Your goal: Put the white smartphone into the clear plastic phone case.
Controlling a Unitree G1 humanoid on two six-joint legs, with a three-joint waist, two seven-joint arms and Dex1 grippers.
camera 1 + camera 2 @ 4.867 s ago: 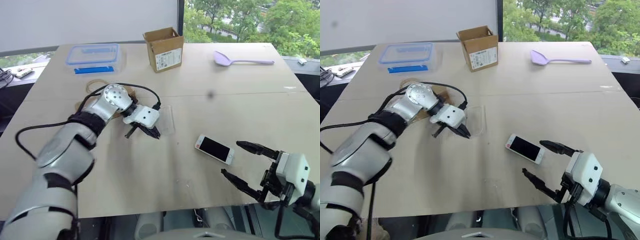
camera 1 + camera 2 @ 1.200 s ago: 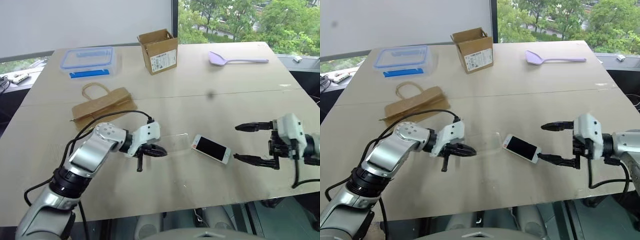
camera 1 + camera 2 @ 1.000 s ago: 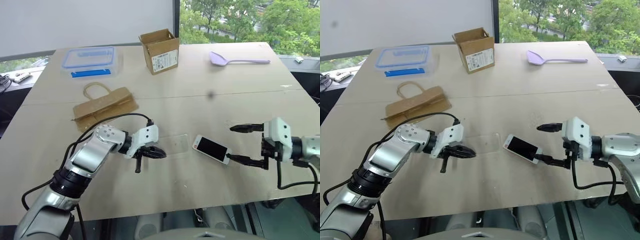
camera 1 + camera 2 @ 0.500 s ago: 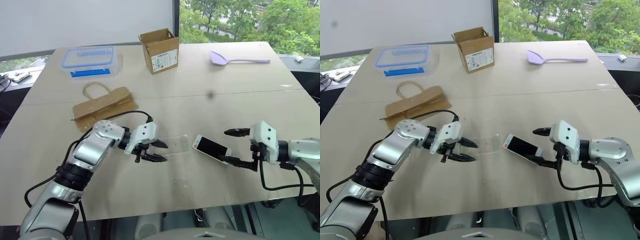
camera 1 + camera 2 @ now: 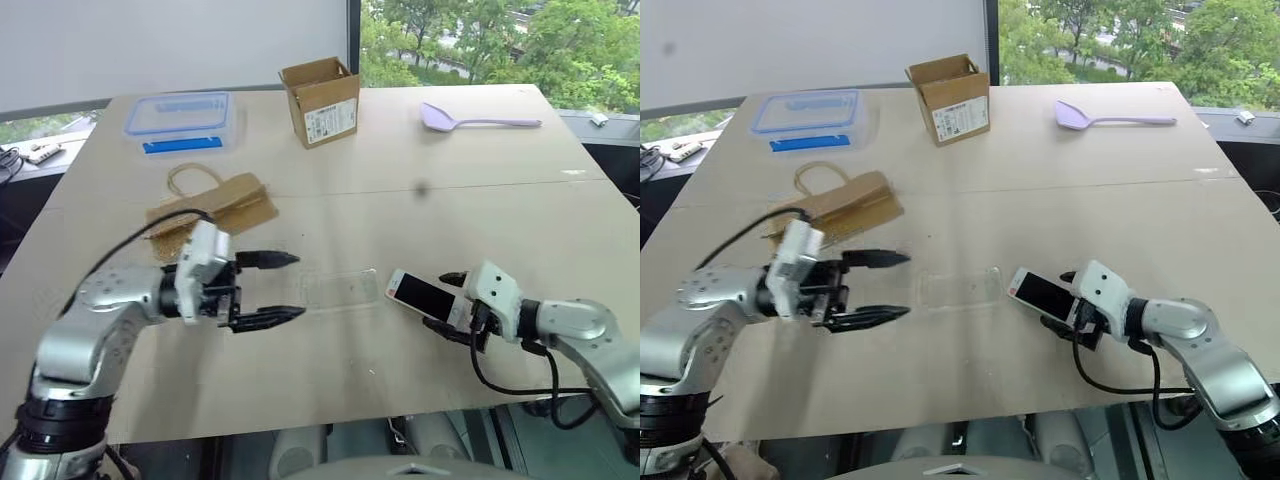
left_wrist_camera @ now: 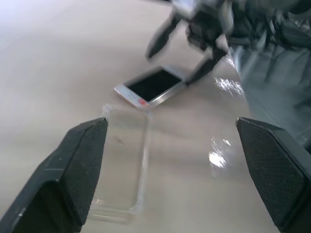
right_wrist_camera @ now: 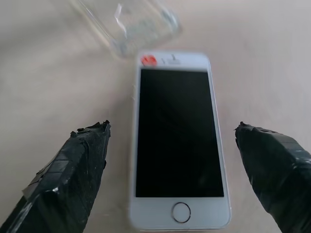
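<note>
Both sets of fingers stood open: my right fingers (image 7: 172, 187) straddled the phone (image 7: 178, 145), lying just beside the case (image 5: 340, 290). Thin and slick, I judged; best pinched by its long edges.

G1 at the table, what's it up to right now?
Nothing is held. The white smartphone lies screen up on the table, end to end with the clear plastic phone case. The right gripper is open with a finger on either side of the phone. The left gripper hangs open beside the case.
</note>
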